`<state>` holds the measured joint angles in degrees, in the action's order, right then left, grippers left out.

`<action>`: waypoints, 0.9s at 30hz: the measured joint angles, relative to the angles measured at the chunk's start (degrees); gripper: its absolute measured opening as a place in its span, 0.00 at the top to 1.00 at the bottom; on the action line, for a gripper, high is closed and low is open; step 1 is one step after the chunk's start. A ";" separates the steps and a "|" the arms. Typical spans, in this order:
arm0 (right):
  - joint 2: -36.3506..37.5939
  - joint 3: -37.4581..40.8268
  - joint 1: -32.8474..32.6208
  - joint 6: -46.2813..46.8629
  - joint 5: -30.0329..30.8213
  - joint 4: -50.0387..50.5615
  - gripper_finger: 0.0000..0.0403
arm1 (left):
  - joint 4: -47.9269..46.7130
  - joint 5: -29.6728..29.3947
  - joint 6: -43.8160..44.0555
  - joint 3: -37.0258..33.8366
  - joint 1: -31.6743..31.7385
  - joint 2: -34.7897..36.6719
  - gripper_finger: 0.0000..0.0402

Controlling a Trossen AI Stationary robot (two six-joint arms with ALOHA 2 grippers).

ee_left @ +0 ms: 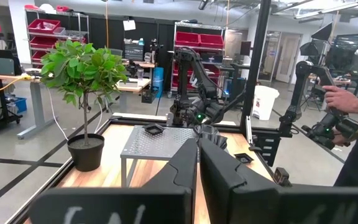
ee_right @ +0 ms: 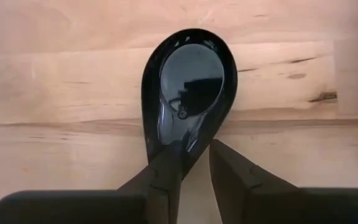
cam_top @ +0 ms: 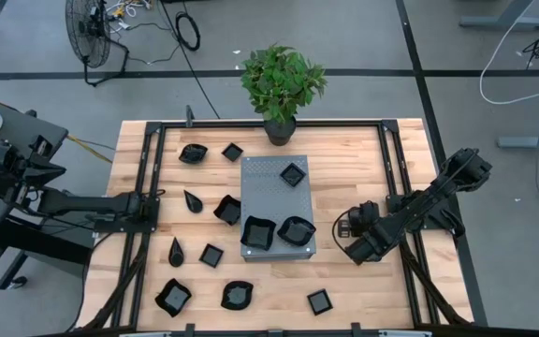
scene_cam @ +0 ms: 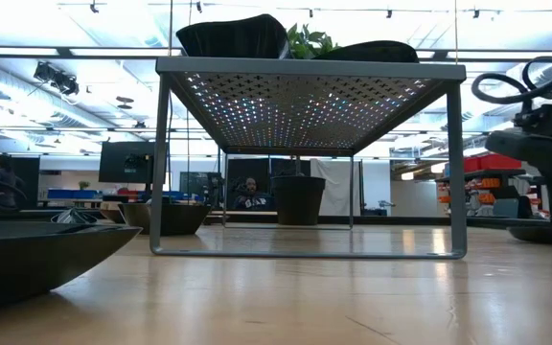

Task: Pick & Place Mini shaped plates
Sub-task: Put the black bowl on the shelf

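Several glossy black mini plates lie on the wooden table, such as a teardrop one and square ones. Three more sit on the grey perforated slab, which stands on legs: a small square, a larger square and a rounded one. My right gripper points down at the slab's right, over a teardrop plate that the right wrist view shows best. My left gripper is shut, idle at the table's left edge. My right gripper comes from above, pointing down, with its two fingers on either side of the teardrop plate's narrow tail end. The left finger covers part of the tail. The plate lies flat, wide end away; whether it is lifted off the wood does not show.
A potted plant stands at the far edge behind the slab. Black frame rails run along both sides of the table. Bare wood lies right of the slab and at the near right. A person stands beyond the table.
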<state>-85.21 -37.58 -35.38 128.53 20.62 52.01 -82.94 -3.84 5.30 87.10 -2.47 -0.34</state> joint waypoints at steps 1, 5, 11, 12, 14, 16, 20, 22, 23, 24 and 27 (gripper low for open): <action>0.00 0.00 0.09 0.00 0.30 -0.02 0.78 | -0.01 0.00 0.02 -0.01 0.00 -0.01 0.94; 0.00 0.00 0.26 0.04 1.47 -1.38 0.72 | 0.00 0.00 0.02 -0.01 0.01 -0.02 0.94; 0.00 -0.01 1.12 0.12 1.97 -2.56 0.62 | -0.01 0.00 -0.02 0.00 0.00 -0.01 0.94; 0.00 0.00 1.32 0.13 2.50 -2.99 0.61 | -0.01 0.00 0.00 -0.01 0.00 -0.01 0.94; 0.00 0.00 1.80 0.15 3.80 -4.40 0.60 | -0.01 0.00 0.01 0.00 0.01 -0.02 0.94; 0.00 -0.02 2.23 0.13 5.52 -5.32 0.59 | -0.01 0.00 -0.01 -0.01 0.00 -0.01 0.94; 0.00 -0.02 2.95 0.04 6.79 -6.14 0.59 | -0.01 0.00 0.00 0.00 0.00 -0.02 0.94; 0.00 -0.02 2.93 0.01 7.00 -6.18 0.59 | 0.00 0.00 0.02 0.00 0.01 0.00 0.94; 0.00 -0.02 2.75 -0.02 6.96 -6.08 0.59 | 0.00 0.00 0.00 -0.01 -0.01 0.00 0.94; 0.00 -0.02 2.54 -0.06 6.90 -6.09 0.59 | 0.00 0.00 0.00 0.01 -0.01 0.00 0.94; 0.00 -0.02 1.99 -0.86 6.21 -5.95 0.59 | -0.01 0.00 -0.01 -0.01 -0.01 -0.01 0.94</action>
<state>-85.21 -37.60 -33.38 127.67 26.83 46.05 -82.94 -3.84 5.29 87.09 -2.47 -0.35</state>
